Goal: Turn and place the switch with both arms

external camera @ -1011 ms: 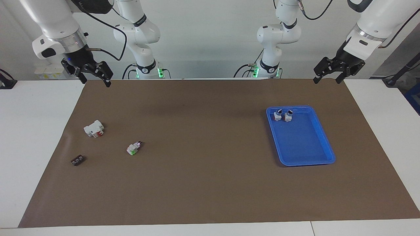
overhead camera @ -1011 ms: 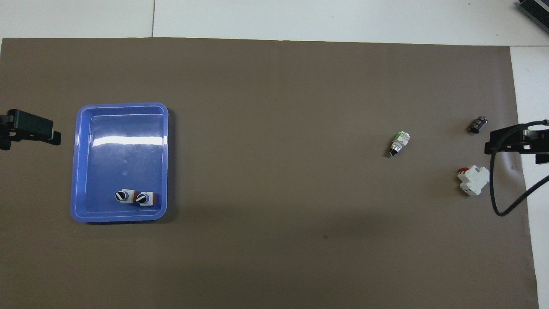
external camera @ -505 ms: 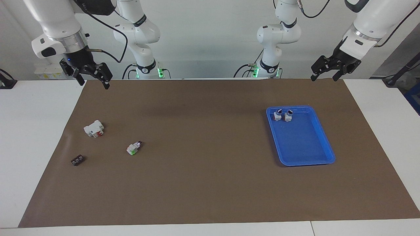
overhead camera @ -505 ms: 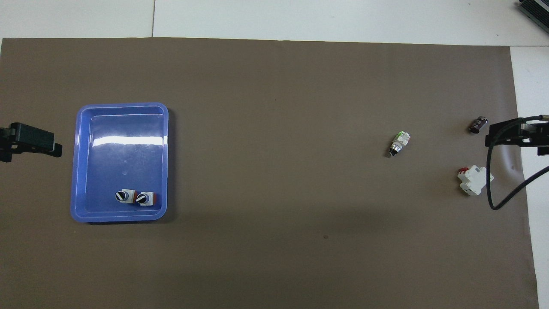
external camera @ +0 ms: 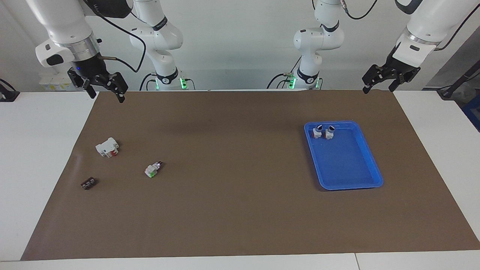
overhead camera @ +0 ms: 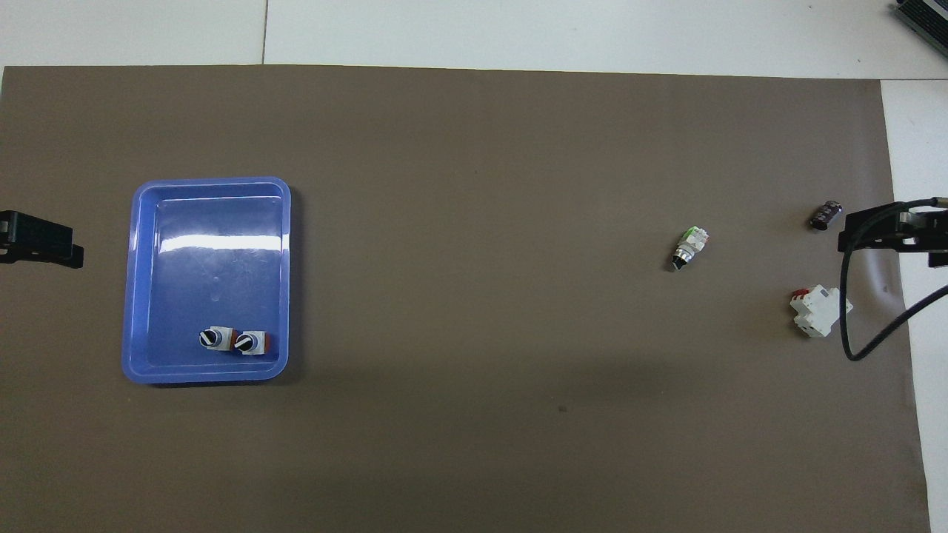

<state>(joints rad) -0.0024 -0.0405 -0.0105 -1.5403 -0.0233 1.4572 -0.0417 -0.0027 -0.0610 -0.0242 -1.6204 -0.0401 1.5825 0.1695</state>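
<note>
Two small white switches with orange blocks and black-and-white knobs (external camera: 317, 132) (external camera: 330, 132) stand side by side, knobs up, in the blue tray (external camera: 371, 157), at its end nearer to the robots. They also show in the overhead view (overhead camera: 215, 339) (overhead camera: 252, 343). My left gripper (external camera: 377, 89) is open and empty, raised over the mat's edge at the left arm's end; it also shows in the overhead view (overhead camera: 44, 248). My right gripper (external camera: 106, 96) is open and empty, raised over the mat's corner at the right arm's end; it also shows in the overhead view (overhead camera: 889, 237).
A white switch with a green block (external camera: 152, 170) lies on the brown mat (external camera: 232, 195) toward the right arm's end. A larger white block with red (external camera: 107, 147) and a small dark part (external camera: 89, 183) lie beside it.
My left gripper has drifted outward, away from the tray toward the left arm's end of the table. My right gripper has shifted only slightly. Nothing on the mat has moved.
</note>
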